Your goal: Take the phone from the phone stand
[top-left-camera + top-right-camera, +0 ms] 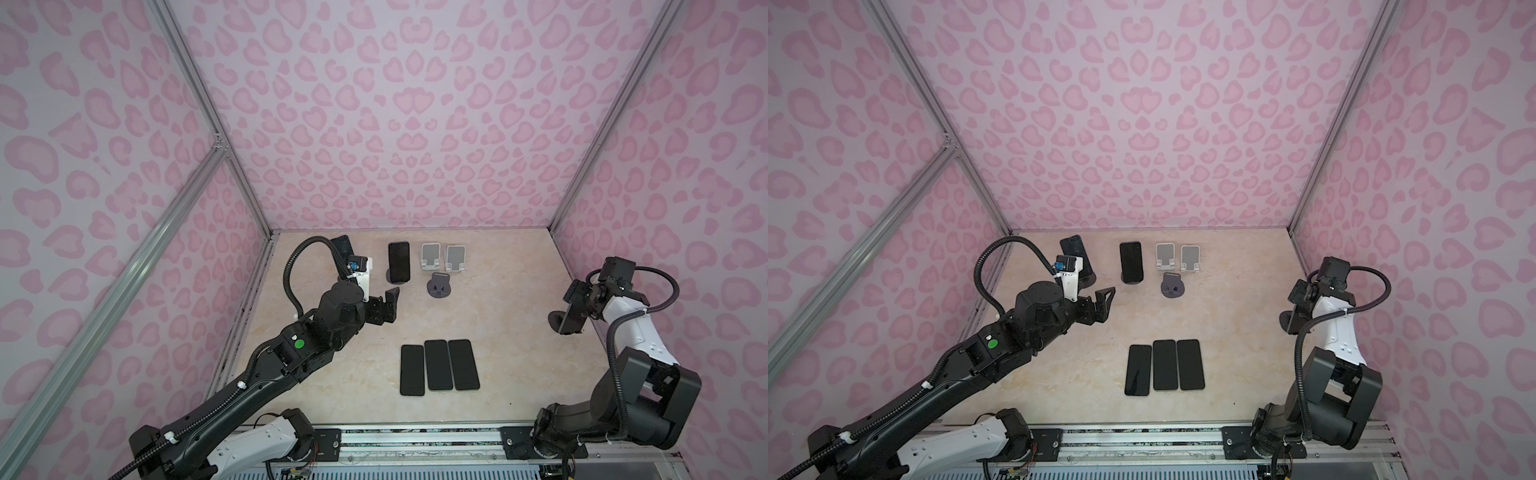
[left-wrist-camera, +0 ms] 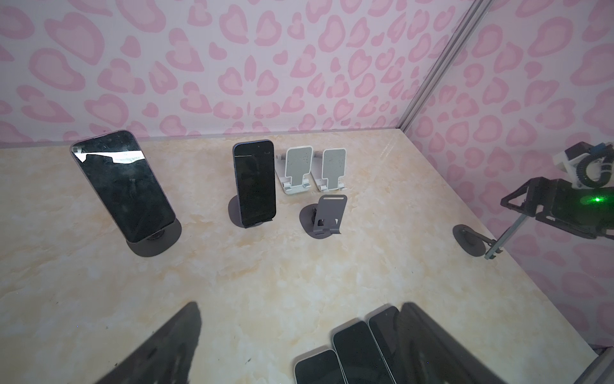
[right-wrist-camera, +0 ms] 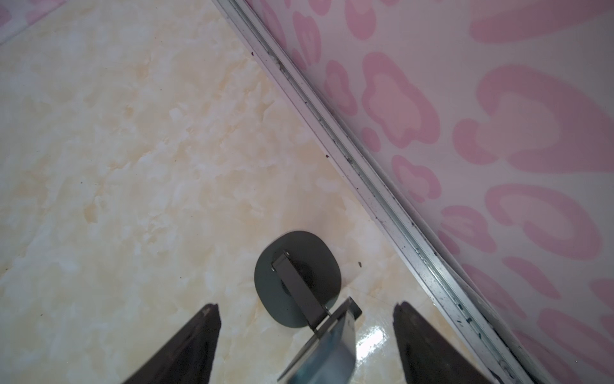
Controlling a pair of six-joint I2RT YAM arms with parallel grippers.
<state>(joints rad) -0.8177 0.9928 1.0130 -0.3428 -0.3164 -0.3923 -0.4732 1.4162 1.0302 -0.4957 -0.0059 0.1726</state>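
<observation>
A dark phone [image 1: 568, 325] leans on a grey phone stand [image 1: 556, 321] by the right wall, also in a top view [image 1: 1294, 322]. My right gripper [image 1: 573, 305] reaches over its top. In the right wrist view my right gripper [image 3: 305, 307] is open, its fingers [image 3: 199, 335] on either side of the phone [image 3: 327, 352] without touching it; the phone stand's round base [image 3: 282, 292] lies beyond. Two more phones [image 1: 399, 261] [image 1: 1074, 249] lean on stands at the back. My left gripper [image 1: 384, 306] hovers open and empty at mid-left.
Three dark phones [image 1: 438, 365] lie flat side by side in the middle front. Two white empty stands [image 1: 430, 255] [image 1: 455, 257] and a grey empty stand [image 1: 440, 286] are at the back. The metal rail [image 3: 382, 186] of the right wall runs close beside the right stand.
</observation>
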